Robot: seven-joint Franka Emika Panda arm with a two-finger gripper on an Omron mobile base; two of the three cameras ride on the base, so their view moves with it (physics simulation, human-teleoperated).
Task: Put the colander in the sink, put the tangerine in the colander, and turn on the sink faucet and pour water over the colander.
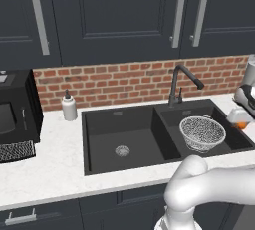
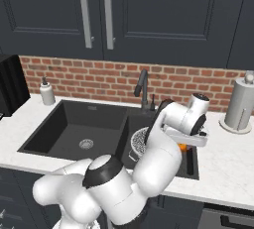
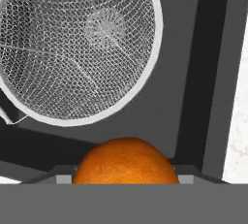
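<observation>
Jaws are closing around the tangerine (image 3: 126,161), which is sitting right between them at the bottom of the hand view, its orange top bulging up above the gripper (image 3: 126,177) body; the finger tips themselves are showing on either side of the fruit. From the left base view the tangerine (image 1: 241,124) is peeking out as a small orange patch under the hand, at the sink's right edge. Just ahead of the jaws, the colander (image 3: 77,48) is resting in the right basin of the sink (image 3: 164,116), apart from the fruit, its silvery mesh bowl lying open side up with a white rim. Beyond the colander, the sink faucet (image 1: 182,82) is standing at the back edge between the two basins, its spout angling toward the right basin. Farther off to the left, a white soap dispenser (image 1: 69,107) is standing on the pale counter (image 1: 55,164). No readable writing or labels are showing anywhere.
</observation>
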